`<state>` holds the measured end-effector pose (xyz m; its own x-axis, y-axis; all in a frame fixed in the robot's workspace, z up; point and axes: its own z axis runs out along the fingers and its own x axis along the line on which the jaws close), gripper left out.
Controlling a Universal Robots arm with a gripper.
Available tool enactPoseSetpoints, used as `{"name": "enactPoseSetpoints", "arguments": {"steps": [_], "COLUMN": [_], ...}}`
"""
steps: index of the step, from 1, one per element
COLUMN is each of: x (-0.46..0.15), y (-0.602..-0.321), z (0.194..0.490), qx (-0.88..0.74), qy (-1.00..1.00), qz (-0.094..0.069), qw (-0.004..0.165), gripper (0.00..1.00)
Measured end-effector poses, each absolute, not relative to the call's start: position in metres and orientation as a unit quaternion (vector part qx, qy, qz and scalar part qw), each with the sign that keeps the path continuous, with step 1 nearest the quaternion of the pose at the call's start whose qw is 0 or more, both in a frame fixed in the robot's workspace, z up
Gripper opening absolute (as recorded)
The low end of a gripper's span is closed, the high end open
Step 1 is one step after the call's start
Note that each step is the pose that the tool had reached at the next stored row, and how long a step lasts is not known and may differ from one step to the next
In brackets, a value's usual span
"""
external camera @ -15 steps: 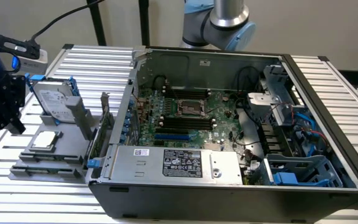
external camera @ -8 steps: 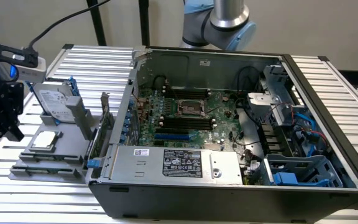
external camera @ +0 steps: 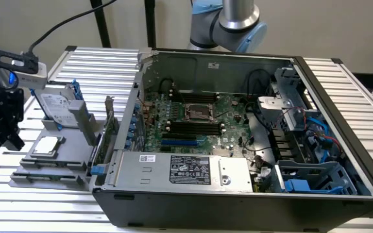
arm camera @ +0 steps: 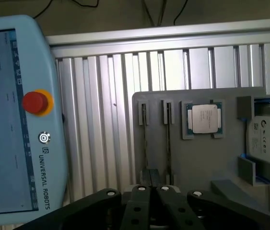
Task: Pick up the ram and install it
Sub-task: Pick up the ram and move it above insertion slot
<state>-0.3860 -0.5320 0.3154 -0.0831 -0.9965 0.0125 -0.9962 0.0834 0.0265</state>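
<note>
Clenched fingers (arm camera: 141, 196) hang over grey tray (arm camera: 197, 163) on ribbed aluminium table (arm camera: 101, 120); beige wall (external camera: 342, 29) behind.

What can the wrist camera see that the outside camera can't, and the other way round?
The wrist view brings the pale blue control tablet with its red stop button. The exterior view brings the open computer case, the green motherboard inside it, the silver power supply box and a piece of the robot arm. Both have the grey holder, the square silver processor chip lying on it, and the hard drive with blue rails.
</note>
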Motion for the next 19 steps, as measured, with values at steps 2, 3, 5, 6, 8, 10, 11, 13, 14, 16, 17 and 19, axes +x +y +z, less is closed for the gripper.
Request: {"name": "enactPoseSetpoints", "arguments": {"steps": [2, 3, 5, 6, 8, 10, 11, 13, 14, 16, 17, 19], "x": [-0.386, -0.386, -0.386, -0.386, -0.386, -0.386, -0.386, -0.386, -0.386, -0.386, -0.386, -0.386], "y": [-0.532, -0.532, -0.532, -0.532, -0.532, -0.532, -0.532, -0.533, -0.533, -0.533, -0.533, -0.533], "z": [0.315, 0.315, 0.315, 0.315, 0.315, 0.315, 0.315, 0.315, 0.314, 0.310, 0.308, 0.305], "qx": [0.677, 0.677, 0.677, 0.677, 0.677, 0.677, 0.677, 0.677, 0.677, 0.677, 0.677, 0.678], "qy": [-0.736, -0.736, -0.736, -0.736, -0.736, -0.736, -0.736, -0.736, -0.736, -0.736, -0.736, -0.735], "qz": [-0.006, -0.006, -0.006, -0.006, -0.006, -0.006, -0.006, -0.006, -0.006, -0.006, -0.006, -0.006], "qw": [0.013, 0.014, 0.013, 0.013, 0.013, 0.014, 0.013, 0.013, 0.013, 0.014, 0.013, 0.013], "gripper": [0.17, 0.24, 0.36, 0.36, 0.42, 0.42, 0.42, 0.42, 0.42, 0.42, 0.42, 0.42]}}
